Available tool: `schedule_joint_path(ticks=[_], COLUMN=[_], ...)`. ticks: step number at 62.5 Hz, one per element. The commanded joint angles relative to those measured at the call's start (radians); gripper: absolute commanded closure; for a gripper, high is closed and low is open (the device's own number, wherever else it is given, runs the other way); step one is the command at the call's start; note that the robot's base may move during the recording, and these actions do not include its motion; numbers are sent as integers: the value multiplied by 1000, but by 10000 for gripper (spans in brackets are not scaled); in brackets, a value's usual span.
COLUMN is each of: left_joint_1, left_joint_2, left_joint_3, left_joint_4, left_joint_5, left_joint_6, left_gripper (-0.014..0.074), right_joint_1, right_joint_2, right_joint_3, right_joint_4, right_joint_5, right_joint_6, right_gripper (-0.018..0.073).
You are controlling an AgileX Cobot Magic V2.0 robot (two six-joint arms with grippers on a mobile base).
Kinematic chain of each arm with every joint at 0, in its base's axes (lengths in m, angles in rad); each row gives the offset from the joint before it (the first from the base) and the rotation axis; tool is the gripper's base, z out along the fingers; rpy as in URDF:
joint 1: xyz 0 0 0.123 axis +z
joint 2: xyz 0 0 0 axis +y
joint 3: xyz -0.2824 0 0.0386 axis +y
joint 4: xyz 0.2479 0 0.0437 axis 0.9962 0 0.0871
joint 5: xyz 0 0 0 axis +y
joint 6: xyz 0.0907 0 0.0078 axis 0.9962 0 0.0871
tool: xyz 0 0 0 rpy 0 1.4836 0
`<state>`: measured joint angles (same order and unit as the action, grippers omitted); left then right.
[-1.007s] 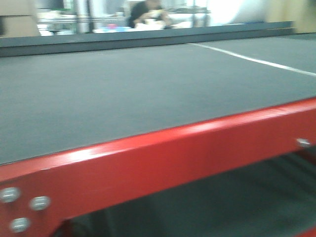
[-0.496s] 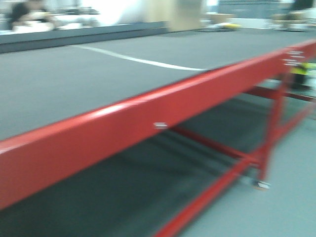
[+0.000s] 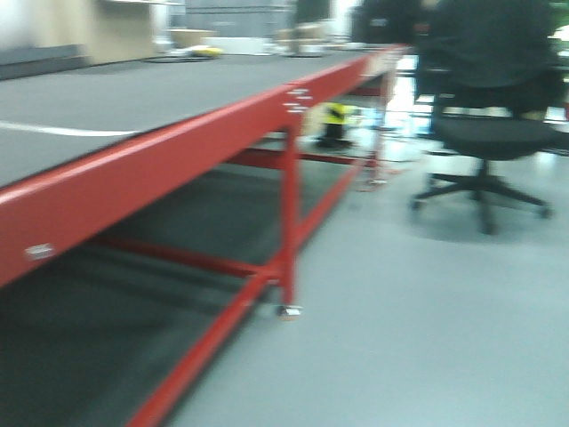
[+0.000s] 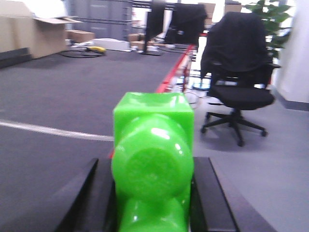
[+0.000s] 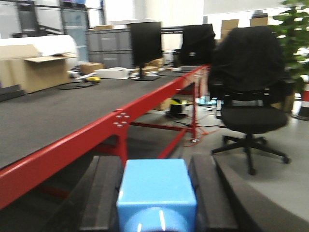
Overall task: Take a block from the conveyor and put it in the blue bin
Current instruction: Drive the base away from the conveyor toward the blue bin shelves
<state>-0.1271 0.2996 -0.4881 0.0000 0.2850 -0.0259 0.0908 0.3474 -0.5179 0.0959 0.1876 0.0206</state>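
Two blocks held.
Left tool (image 4: 153,193) clamped on green block (image 4: 153,145), right tool (image 5: 155,193) on blue block (image 5: 157,188); open cardboard box (image 5: 43,72) beyond counter's (image 5: 58,116) far edge, contents hidden.

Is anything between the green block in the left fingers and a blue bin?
Cannot tell: no blue bin shows in any view. The green block sits between the left fingers; ahead are the conveyor and an office chair.

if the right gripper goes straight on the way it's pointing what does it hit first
Probably the conveyor's red metal frame, near its upright leg, though depth is unclear. The right gripper, shut on a light blue block, points along that frame.
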Motion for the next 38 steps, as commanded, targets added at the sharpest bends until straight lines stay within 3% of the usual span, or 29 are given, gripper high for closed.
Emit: schedule_joint_path(ticks=[1,38], left_joint_1=[-6,-6], left_joint_2=[-4,-4], left_joint_3=[-1,-1], left_joint_4=[7,7], left_joint_5=[-18,-18], left_joint_6=[-4,-4], left_gripper=[708,708], right_joint_1=[0,0], right_joint_2=[-5,-5], right_joint_3=[1,1], right_joint_4=[-4,-4], right_joint_5=[-31,-31], right_joint_6=[-3,-3], right_gripper=[721,721])
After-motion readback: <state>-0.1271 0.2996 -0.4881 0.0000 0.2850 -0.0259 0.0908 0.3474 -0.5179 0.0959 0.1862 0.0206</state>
